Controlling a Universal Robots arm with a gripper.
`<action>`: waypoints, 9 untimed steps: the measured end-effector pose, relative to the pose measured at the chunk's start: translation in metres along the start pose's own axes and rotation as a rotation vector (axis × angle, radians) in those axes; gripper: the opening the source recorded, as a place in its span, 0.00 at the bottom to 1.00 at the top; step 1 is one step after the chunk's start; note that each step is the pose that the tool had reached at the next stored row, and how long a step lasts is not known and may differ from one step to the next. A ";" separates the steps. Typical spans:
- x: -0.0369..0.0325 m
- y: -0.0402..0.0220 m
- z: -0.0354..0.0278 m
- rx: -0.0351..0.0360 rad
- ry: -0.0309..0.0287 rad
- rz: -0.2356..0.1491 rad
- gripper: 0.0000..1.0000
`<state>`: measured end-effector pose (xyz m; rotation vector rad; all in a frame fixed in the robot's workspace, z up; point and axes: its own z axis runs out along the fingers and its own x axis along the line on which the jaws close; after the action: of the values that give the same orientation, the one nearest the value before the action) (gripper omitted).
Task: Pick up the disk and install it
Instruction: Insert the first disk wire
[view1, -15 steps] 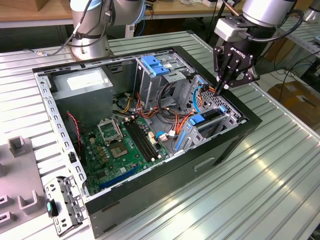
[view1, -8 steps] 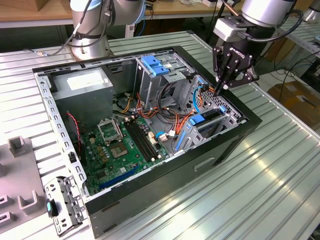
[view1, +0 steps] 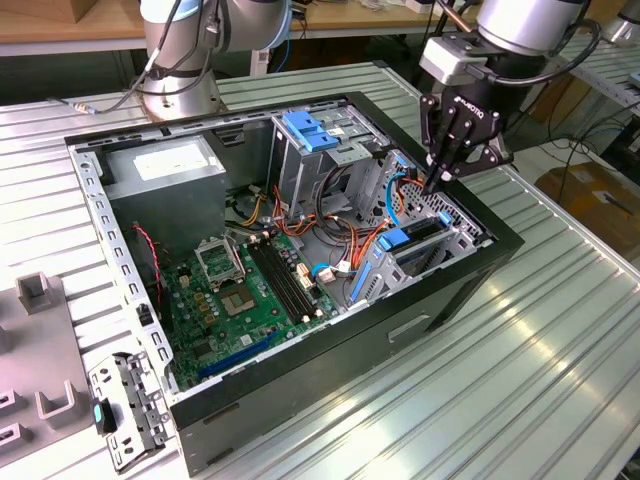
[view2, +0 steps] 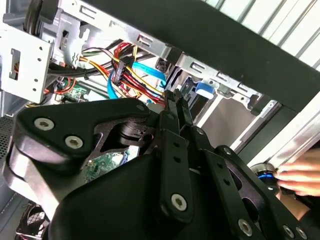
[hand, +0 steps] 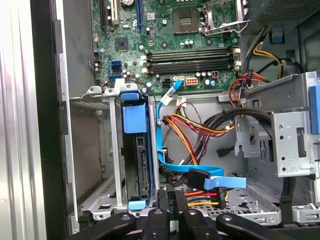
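Note:
The disk stands on edge in the drive bay at the near-right corner of the open computer case, with its blue rail tab facing the motherboard. In the first wrist view the disk sits in the bay slot under its blue tab. My gripper hangs just above the bay's far end, beside the disk. Its black fingers are almost shut and most likely hold something thin. In the first wrist view my gripper sits close to a black connector on the blue flat cable.
A tall metal cage with a blue top handle and a grey box with a white sticker stand at the case's back. Loose orange, red and blue cables lie by the motherboard. A hand rests outside the case. Grey fixtures stand at the exterior view's left.

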<state>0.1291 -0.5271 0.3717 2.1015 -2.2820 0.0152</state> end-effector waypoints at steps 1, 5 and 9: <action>0.0002 0.0003 0.0000 0.0000 0.0000 0.000 0.17; 0.0022 0.0001 0.0008 0.0031 -0.0003 0.000 0.17; 0.0055 0.0000 0.0025 0.0084 -0.0007 -0.006 0.17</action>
<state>0.1286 -0.5327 0.3694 2.1126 -2.2801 0.0239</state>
